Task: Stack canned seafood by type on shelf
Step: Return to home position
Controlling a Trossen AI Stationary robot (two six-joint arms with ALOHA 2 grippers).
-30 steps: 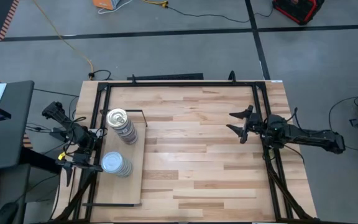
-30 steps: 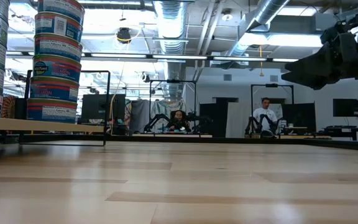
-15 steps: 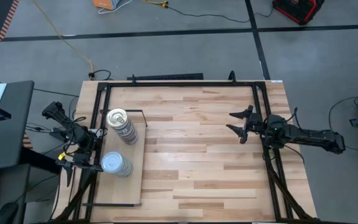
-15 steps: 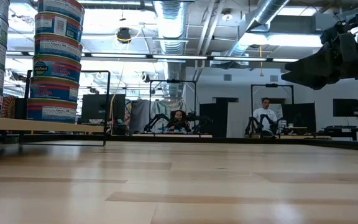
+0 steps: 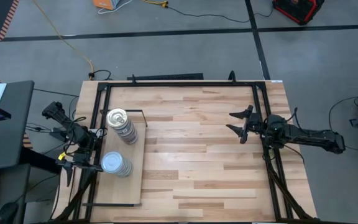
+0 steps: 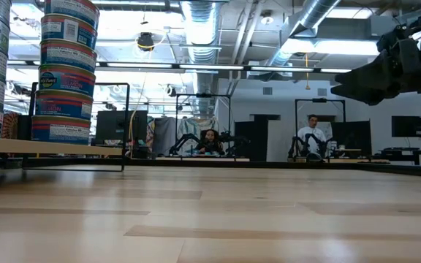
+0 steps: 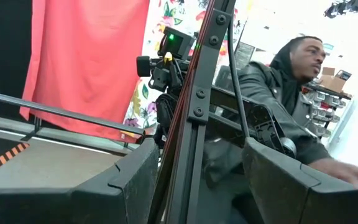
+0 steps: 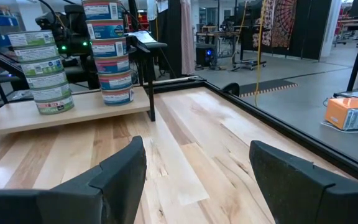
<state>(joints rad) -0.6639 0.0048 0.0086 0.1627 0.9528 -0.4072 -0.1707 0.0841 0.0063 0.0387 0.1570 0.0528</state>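
1. The canned seafood [image 5: 117,118] stands in two stacks on the shelf [image 5: 131,183], at the left of the high view. The gold-topped stack is nearer the frame's top and the silver-topped stack [image 5: 113,162] is below it.
2. In the right wrist view, the green-and-white stack [image 8: 42,71] and the blue-and-pink stack [image 8: 109,53] stand close together but apart, both upright.
3. The shelf lies on the bench [image 5: 204,155] along its left edge, and a black wire frame [image 5: 144,117] rises beside the gold-topped stack.
4. The right pincer [image 5: 231,121] hangs over the right part of the bench, well apart from the cans. Its jaws are spread wide and hold nothing.
5. The left pincer [image 7: 200,143] is over the bench's left margin, facing the room. Its jaws are also wide and empty.
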